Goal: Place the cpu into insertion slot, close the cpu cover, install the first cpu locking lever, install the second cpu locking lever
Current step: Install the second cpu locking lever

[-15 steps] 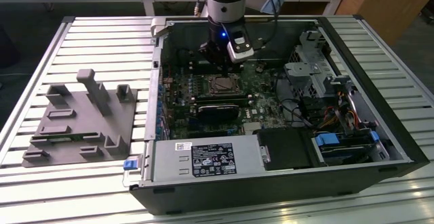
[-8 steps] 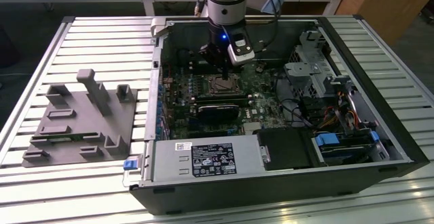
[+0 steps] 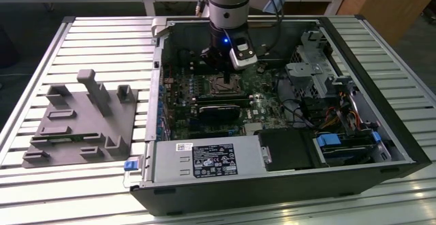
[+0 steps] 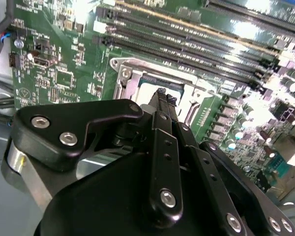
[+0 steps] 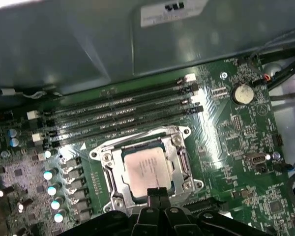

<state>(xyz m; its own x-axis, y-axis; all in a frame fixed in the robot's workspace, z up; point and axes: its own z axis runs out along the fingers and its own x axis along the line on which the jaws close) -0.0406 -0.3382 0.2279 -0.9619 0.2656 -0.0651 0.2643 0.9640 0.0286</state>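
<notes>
Exterior view: my claw [image 3: 225, 77] hangs in the open computer case [image 3: 402, 148], upper middle of frame, just above the socket [image 3: 225, 86]. The case lies on a slatted metal table [image 3: 89, 46]; a grey plastic fixture [image 3: 78, 125] sits at the left.

Second wrist view: claw fingertips [image 4: 162, 93] pressed together at the cover [image 4: 132, 78], centre frame.

First wrist view: chip [image 5: 146, 169] seated in the socket, cover closed around it, lower centre. Judged light, stiff, fragile; handle by edges only. Memory slots [image 5: 118, 110] crowd above.
</notes>
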